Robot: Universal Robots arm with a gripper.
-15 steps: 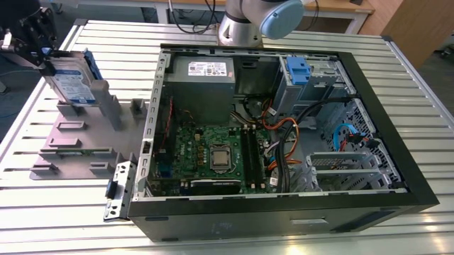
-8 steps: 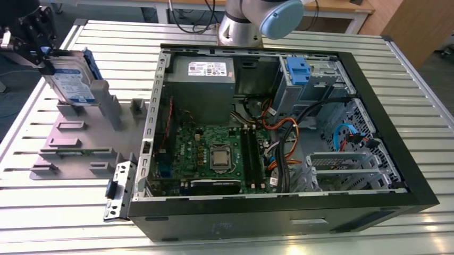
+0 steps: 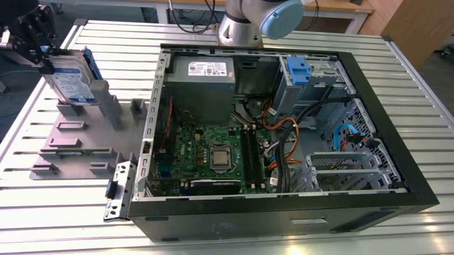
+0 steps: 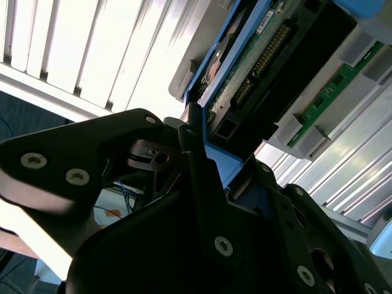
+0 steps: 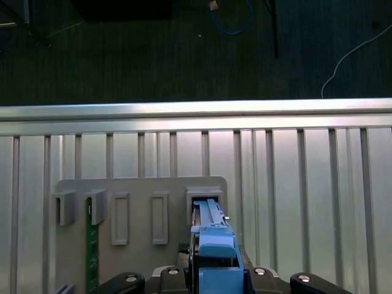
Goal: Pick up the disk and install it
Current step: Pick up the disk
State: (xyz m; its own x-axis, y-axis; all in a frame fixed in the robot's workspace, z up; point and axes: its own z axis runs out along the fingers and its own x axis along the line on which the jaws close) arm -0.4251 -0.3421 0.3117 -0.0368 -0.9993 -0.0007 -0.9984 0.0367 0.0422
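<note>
the disk (image 3: 71,79) clamped by gripper (image 3: 41,50); second wrist view shows its circuit board (image 4: 257,67).

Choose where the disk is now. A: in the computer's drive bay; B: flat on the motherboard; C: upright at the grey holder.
C: the disk stands upright at the grey holder, with the gripper closed on its top.

Table: slatted bare-metal top (image 3: 71,212); bright glare on the slats along its near edge.
Floor: dark, carpet-like (image 5: 153,55), past the table's edge.
Floor cables: blue cable (image 5: 233,21) and white cable (image 5: 355,52), lying loose.
Furniture: wood-topped desk (image 3: 333,6) behind the table's far edge; wooden panel (image 3: 408,26) off the far corner at the exterior view's right.
</note>
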